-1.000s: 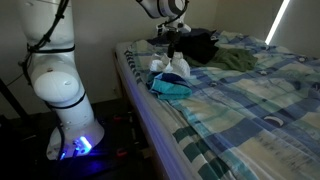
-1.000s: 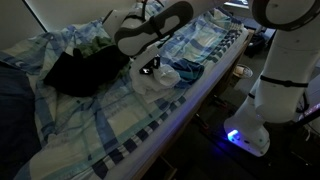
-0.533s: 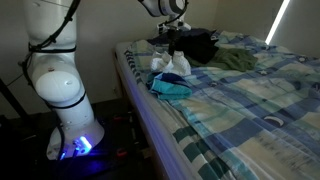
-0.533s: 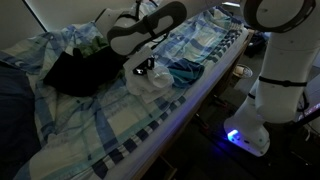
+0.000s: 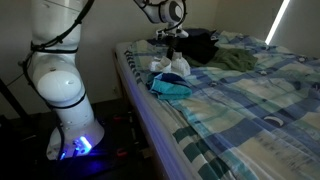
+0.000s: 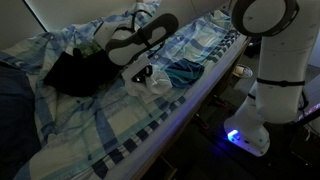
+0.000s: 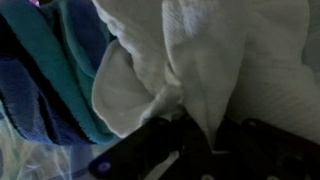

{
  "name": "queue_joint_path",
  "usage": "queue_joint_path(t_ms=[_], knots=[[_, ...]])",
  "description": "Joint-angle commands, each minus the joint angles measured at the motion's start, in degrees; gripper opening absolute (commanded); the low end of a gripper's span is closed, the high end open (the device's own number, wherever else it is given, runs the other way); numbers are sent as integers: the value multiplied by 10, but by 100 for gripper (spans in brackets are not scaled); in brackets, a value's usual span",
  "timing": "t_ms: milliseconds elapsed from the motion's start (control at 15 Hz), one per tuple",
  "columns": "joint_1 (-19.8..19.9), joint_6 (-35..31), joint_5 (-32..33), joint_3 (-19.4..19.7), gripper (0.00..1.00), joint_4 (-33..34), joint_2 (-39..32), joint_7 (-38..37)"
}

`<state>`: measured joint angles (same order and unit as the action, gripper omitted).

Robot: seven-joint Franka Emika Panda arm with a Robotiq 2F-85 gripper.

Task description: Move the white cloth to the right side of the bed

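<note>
At the left edge of the bed [image 5: 250,110], the gripper [image 5: 170,48] seems to pinch only a thin fold of the white cloth [image 5: 173,68] between its fingers [image 7: 150,152], so a lift could let it slip free or drag along the teal cloth [image 5: 170,89] lying against it.

Dim room in both exterior views, bright slanted light strip [image 5: 278,20] at top, blue-violet glow at robot base [image 5: 80,146], wrist view blurred, white cloth [image 7: 230,60] soft, bottom murky.
</note>
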<state>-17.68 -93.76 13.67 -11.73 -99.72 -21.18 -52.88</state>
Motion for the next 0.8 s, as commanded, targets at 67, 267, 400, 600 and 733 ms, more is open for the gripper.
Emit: queue_joint_path(t_ms=[67,267,400,600,733], knots=[[-20,-31,-11,10,3,0,-28,-8],[-22,-35,-13,12,3,0,-28,-5],[-22,-31,-16,12,8,0,-23,0],[-22,-21,-19,7,42,-4,-6,14],[-25,-17,-17,4,56,-11,15,20]])
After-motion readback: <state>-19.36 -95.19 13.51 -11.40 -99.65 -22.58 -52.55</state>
